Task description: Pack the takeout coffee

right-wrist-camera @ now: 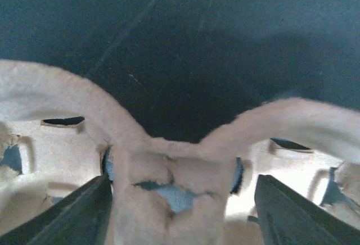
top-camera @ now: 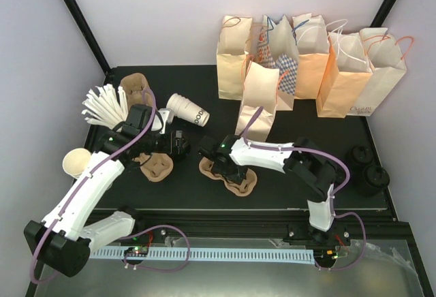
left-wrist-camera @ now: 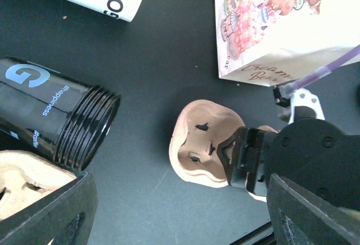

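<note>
The takeout coffee cup (top-camera: 189, 110) lies toward twelve o'clock of the nearer, wide-open, empty left gripper (top-camera: 180, 143), its axis seemingly ten-to-four.

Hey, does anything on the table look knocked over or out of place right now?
Yes. The white paper cup with dark lettering lies on its side, and a black tumbler with a threaded open mouth lies tipped over near it.
</note>
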You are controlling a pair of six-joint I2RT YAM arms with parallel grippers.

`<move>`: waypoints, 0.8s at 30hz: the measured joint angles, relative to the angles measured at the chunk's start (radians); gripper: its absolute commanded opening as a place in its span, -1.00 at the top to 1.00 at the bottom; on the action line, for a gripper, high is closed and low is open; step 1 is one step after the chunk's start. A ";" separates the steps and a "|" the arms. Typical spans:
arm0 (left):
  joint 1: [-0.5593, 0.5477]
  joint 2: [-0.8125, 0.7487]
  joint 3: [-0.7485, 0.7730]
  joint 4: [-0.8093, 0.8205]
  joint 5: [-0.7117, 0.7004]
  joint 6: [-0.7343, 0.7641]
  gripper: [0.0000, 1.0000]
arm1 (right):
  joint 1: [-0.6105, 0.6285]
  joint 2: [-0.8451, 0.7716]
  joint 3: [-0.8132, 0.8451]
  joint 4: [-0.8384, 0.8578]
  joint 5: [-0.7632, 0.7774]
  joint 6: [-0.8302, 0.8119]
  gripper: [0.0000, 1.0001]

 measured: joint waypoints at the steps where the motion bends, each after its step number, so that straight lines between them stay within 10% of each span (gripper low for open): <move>1: 0.000 -0.002 0.000 0.001 0.003 0.001 -0.70 | -0.002 0.010 0.000 0.005 -0.004 0.011 -0.28; 11: 0.000 -0.014 0.000 0.001 0.007 0.008 -0.70 | -0.002 0.030 0.035 0.003 -0.019 -0.011 0.28; 24: 0.000 -0.023 0.155 0.023 -0.056 -0.031 -0.74 | 0.003 -0.379 0.042 0.057 -0.080 -0.437 0.09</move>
